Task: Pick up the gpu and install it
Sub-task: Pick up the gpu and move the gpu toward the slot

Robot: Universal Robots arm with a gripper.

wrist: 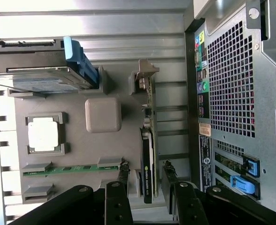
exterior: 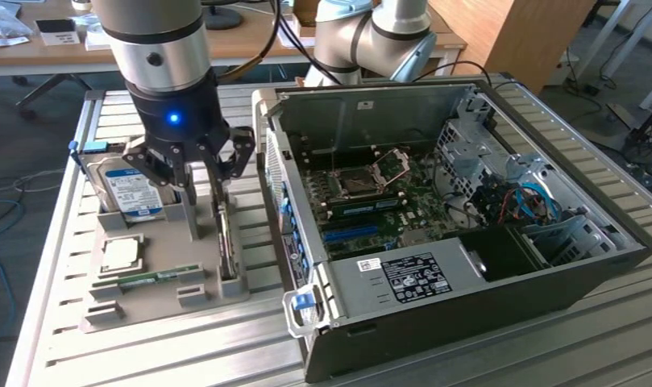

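The gpu [wrist: 148, 159] stands on its edge in a slot of the grey parts tray [wrist: 72, 101], a green card with a black cooler on one face. In the exterior view the gpu [exterior: 228, 242] sits at the tray's side nearest the computer case. My gripper [wrist: 146, 176] hangs just over one end of the card, open, with one finger on each side and a gap to the card on both sides. Seen from outside, the gripper [exterior: 220, 181] is low over the tray [exterior: 154, 310], nothing held.
The tray also holds a hard drive [exterior: 132, 189] standing upright, a processor [exterior: 122, 254], a memory stick [exterior: 159, 278] and a grey post [exterior: 189, 214]. The open computer case [exterior: 541, 266] lies at the exterior view's right, motherboard [exterior: 374, 201] exposed. Its rear panel [wrist: 232, 93] is close beside the gpu.
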